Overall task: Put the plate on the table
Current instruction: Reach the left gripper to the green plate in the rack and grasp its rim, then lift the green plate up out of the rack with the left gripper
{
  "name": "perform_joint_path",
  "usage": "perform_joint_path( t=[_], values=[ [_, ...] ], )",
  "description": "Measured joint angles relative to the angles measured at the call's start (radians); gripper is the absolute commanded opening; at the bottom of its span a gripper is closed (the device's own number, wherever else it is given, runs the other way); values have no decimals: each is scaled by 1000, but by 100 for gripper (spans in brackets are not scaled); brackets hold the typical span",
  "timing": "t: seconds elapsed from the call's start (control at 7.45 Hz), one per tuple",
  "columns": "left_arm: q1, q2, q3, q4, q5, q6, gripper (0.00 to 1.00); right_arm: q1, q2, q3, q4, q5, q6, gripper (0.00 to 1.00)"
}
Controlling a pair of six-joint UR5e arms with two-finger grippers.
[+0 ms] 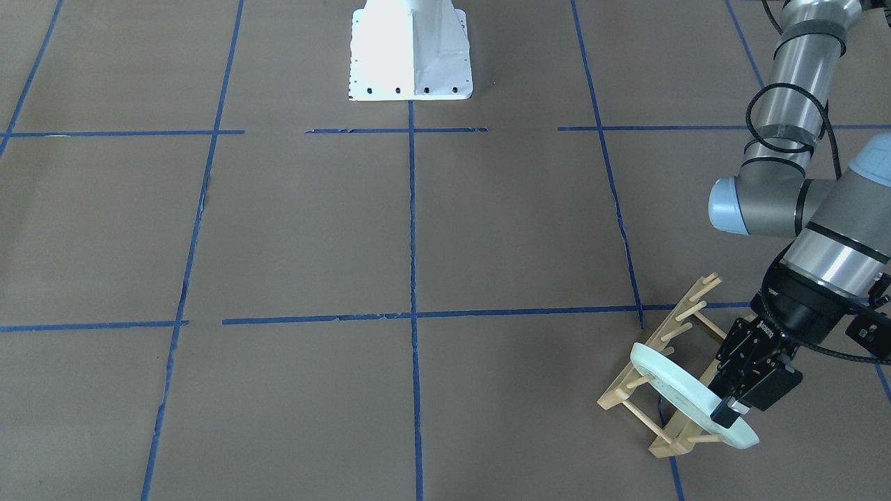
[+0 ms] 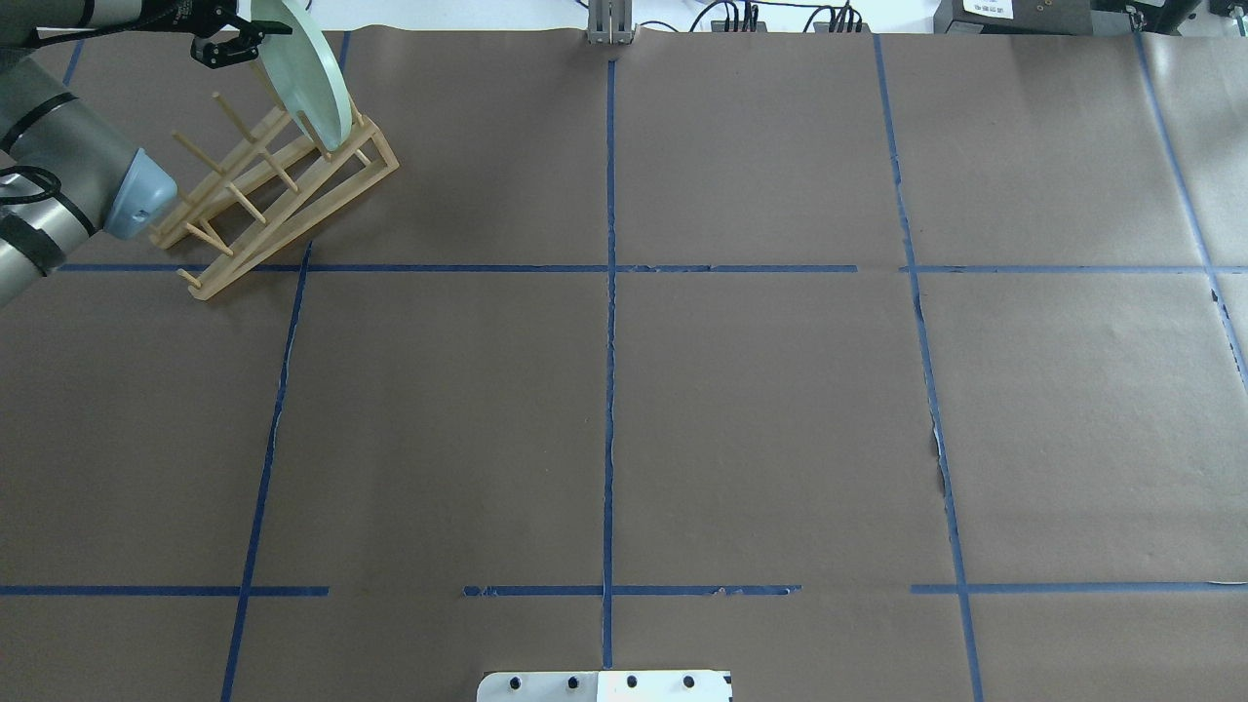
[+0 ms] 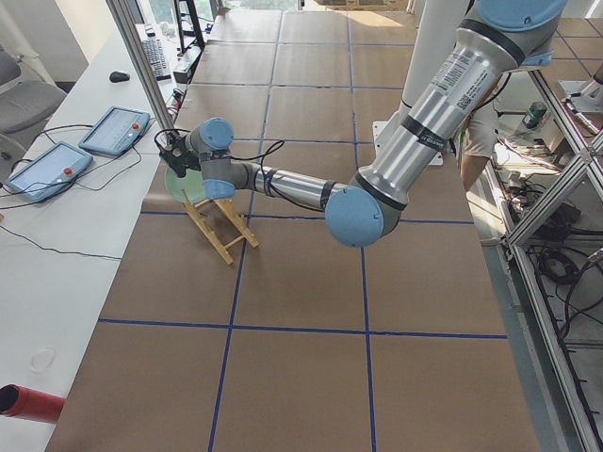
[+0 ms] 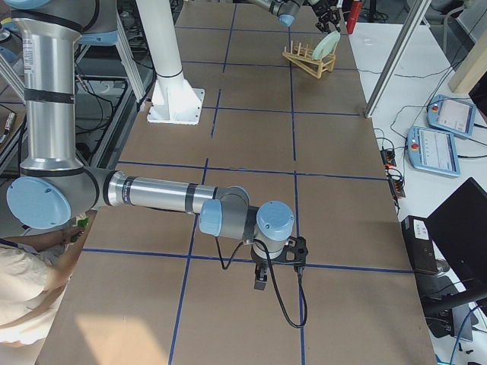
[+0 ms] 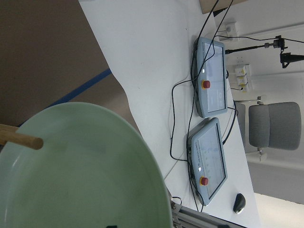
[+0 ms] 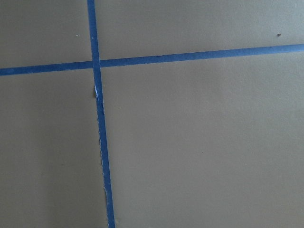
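The pale mint-green plate stands on edge in the wooden peg rack at the table's far left corner; it also shows in the overhead view. My left gripper is at the plate's upper rim, with its jaws apart on either side of the rim. The left wrist view shows the plate's face and one peg. My right gripper shows only in the exterior right view, low over the brown table; I cannot tell whether it is open or shut.
The white robot base stands at the table's near middle edge. A white side bench with two teach pendants and cables runs beside the rack. Blue tape lines divide the table.
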Motion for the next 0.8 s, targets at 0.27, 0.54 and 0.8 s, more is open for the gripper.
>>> perform_joint_path(
  t=[0.27,0.54,0.8],
  values=[
    [-8,0,-17,0,0,0,0,0,0,-1,0,0,0,100],
    [-40,2,-90,6,-12,-5,0,0,0,0,0,0,0,100],
    [-78,2,-186,49,-70,-28,0,0,0,0,0,0,0,100]
  ],
)
